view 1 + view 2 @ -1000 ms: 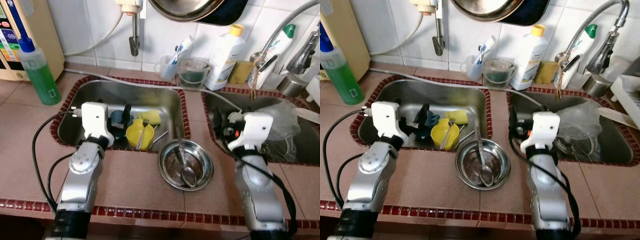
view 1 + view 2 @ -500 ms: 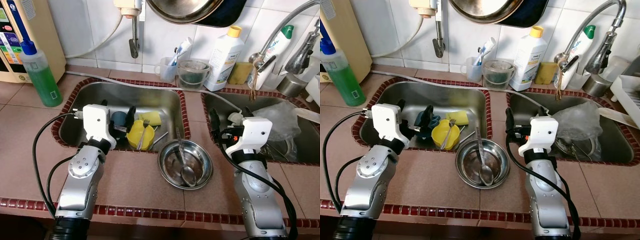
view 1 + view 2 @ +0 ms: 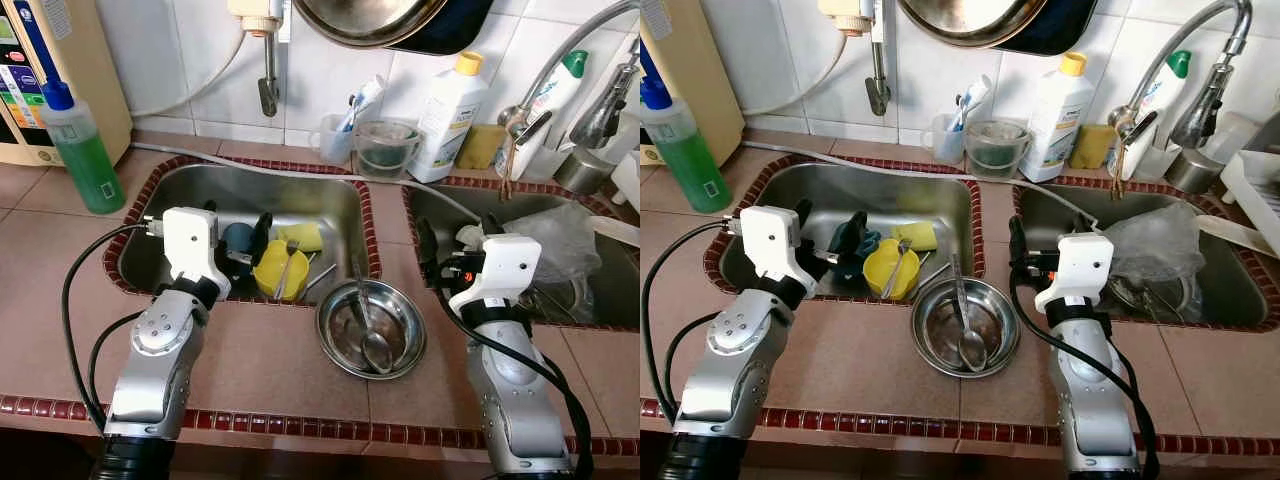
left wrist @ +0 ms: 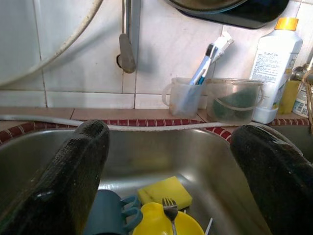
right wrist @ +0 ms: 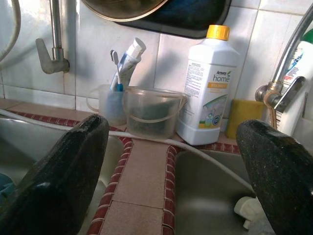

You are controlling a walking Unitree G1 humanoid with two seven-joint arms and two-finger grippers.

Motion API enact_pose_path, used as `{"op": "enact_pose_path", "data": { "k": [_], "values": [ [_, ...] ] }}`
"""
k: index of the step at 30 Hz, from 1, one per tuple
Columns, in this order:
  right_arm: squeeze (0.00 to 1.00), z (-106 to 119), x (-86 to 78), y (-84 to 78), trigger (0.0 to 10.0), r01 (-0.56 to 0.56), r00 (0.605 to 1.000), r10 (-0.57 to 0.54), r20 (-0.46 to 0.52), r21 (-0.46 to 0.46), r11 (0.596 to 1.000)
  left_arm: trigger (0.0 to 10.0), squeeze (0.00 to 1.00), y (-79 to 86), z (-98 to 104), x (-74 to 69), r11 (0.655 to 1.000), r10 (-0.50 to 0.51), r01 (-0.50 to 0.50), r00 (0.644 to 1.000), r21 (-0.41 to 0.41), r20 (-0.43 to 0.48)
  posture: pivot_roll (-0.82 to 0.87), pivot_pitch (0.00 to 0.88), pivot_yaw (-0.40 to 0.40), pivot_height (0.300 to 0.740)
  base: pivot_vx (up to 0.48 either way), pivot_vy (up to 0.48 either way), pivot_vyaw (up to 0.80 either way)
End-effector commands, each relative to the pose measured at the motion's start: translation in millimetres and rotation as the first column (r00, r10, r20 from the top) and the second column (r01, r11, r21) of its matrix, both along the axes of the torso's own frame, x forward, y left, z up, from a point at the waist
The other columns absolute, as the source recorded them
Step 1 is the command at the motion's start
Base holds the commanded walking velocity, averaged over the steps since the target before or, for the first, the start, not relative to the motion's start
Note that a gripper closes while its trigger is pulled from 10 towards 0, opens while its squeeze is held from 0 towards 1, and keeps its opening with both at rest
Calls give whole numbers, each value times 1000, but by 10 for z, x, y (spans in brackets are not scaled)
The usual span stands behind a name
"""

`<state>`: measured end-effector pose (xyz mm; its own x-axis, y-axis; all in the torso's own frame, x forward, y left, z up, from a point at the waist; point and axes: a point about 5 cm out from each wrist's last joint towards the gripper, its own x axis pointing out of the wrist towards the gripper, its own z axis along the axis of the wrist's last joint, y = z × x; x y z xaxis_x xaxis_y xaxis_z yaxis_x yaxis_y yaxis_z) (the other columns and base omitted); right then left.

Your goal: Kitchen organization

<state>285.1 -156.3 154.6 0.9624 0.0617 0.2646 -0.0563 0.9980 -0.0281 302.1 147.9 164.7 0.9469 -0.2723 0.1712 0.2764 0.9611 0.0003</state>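
A yellow cup [image 3: 278, 268] with a fork in it lies in the left sink [image 3: 330, 195], beside a dark blue cup [image 3: 238, 240] and a yellow sponge [image 3: 302, 236]. On the tiled counter between the sinks stands a steel bowl [image 3: 371, 328] holding a spoon [image 3: 372, 345]. My left gripper [image 3: 237, 228] hovers open over the left sink's near edge, just above the blue cup, holding nothing. My right gripper [image 3: 458, 240] is open and bare at the near left corner of the right sink [image 3: 440, 200]. The left wrist view looks level at the back wall, with the sponge [image 4: 164, 191] low between its fingers [image 4: 73, 181].
A crumpled clear plastic bag [image 3: 565, 240] lies in the right sink. Along the back wall stand a green bottle [image 3: 80, 150], a toothbrush cup [image 3: 338, 135], a clear pail [image 3: 387, 145], a white detergent bottle [image 3: 448, 110] and the faucet [image 3: 575, 50]. A pan [image 3: 380, 15] hangs overhead.
Both arms have drawn back slightly toward me, so the right gripper's fingers show more. The dishes have stayed put.
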Motion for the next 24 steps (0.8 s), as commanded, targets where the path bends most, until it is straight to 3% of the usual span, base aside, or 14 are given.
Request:
{"op": "enact_pose_path", "data": {
  "k": [1,14,24],
  "values": [
    [0,-4,10,8,10000,-10,1000,10,1,-17,1000,10000,0,-18,27,-24,1000,-22,22,1000,6,2,49,0,-35,740,-277,0,0],
    [0,-38,0,20,10000,-10,1000,10,-7,-17,1000,10000,0,-16,36,-33,999,-44,44,999,23,-1,50,0,-25,740,-282,0,0],
    [0,-59,-7,19,10000,-8,1000,8,-17,-19,1000,10000,0,-24,49,-27,998,-50,50,999,40,5,50,0,-22,740,0,0,0]
  ]
}}
